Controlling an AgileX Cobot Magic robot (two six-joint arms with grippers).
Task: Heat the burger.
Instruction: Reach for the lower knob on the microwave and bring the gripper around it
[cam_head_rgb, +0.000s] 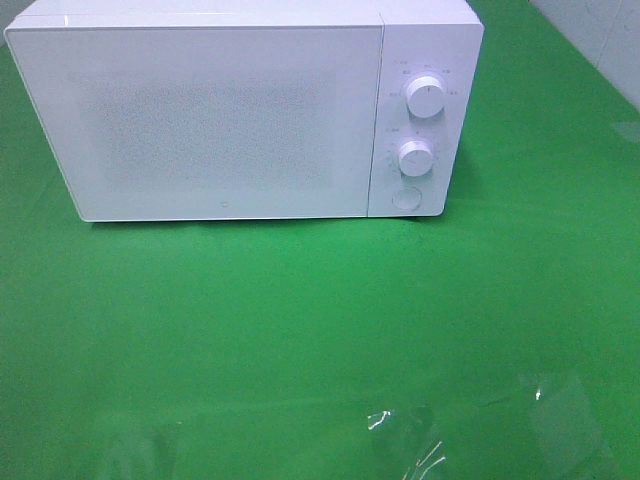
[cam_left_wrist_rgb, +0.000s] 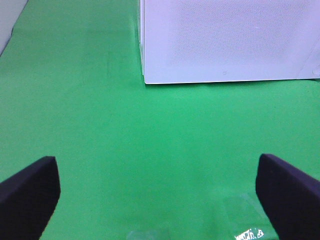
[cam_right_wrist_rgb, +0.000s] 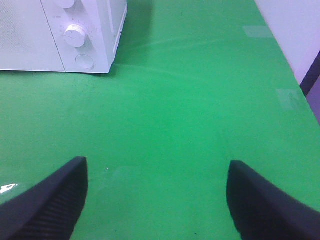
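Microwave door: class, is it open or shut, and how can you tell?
Shut. The microwave door sits flush against the control panel, with no gap; the inside is hidden.

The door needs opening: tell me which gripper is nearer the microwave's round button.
Likely right. The right gripper faces the button on the microwave; the left gripper faces the door's opposite end.

You can't see inside white box-shaped microwave (cam_head_rgb: 250, 110) behind shut speckled door (cam_head_rgb: 190, 130). Print round white upper dial (cam_head_rgb: 426, 99), lower dial (cam_head_rgb: 415, 157) unreadably small. Left gripper (cam_left_wrist_rgb: 156, 165), right gripper (cam_right_wrist_rgb: 157, 166): black fingers (cam_left_wrist_rgb: 30, 195) cropped at edges.
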